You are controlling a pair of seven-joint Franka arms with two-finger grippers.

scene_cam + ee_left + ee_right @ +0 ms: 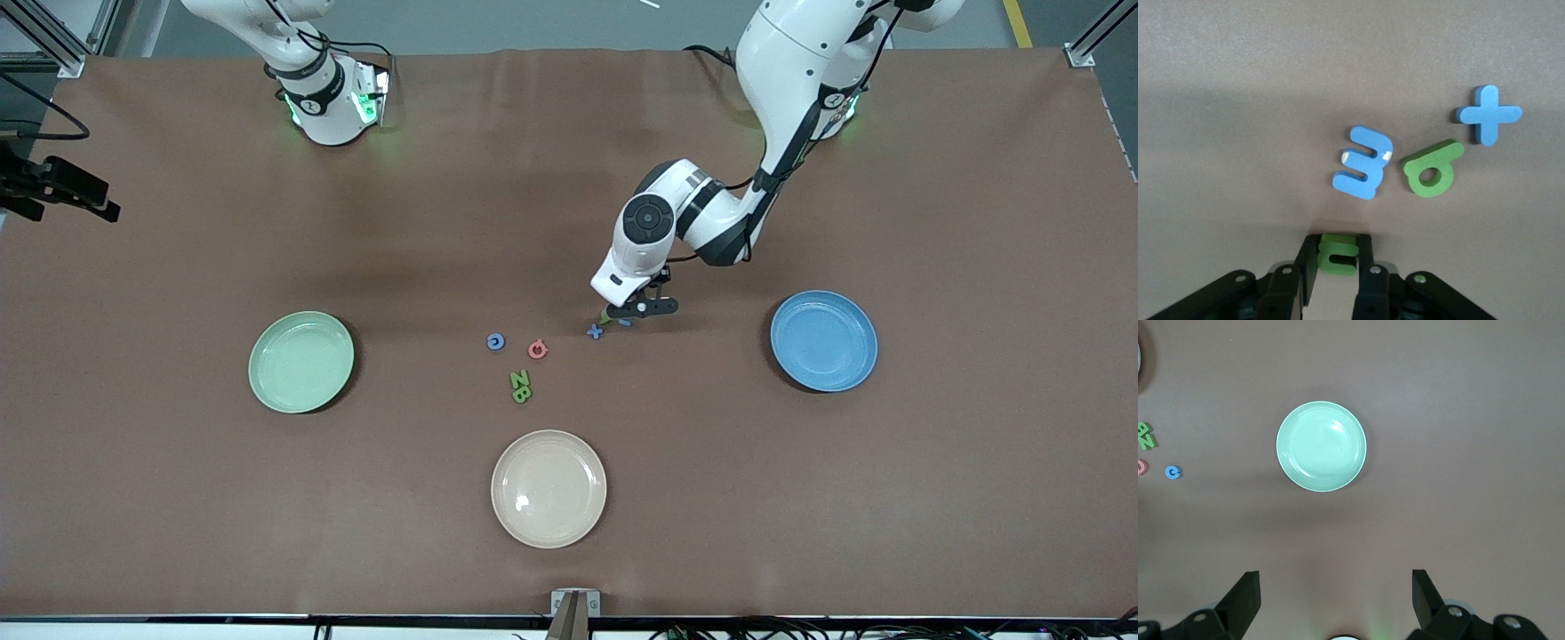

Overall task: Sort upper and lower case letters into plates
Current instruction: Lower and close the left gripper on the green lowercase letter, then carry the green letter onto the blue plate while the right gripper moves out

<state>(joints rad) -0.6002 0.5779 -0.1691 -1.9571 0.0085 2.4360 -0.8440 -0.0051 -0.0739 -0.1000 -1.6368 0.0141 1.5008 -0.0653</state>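
Gripping a half-hidden green letter point(1337, 254): left gripper point(1337, 270)

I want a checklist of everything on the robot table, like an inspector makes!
Surface: brown table cover, bare parts look clean.
Job's things: mint plate and blue plate, both without letters; loose letters lie mid-table between them.
Clutter: cream plate, nearest the front camera.
Grippers: left gripper shut on a green letter at the table; right gripper open, waiting high over the mint plate.
Cables: black cables by the arm bases.
Surroundings: metal frame posts at the corners.
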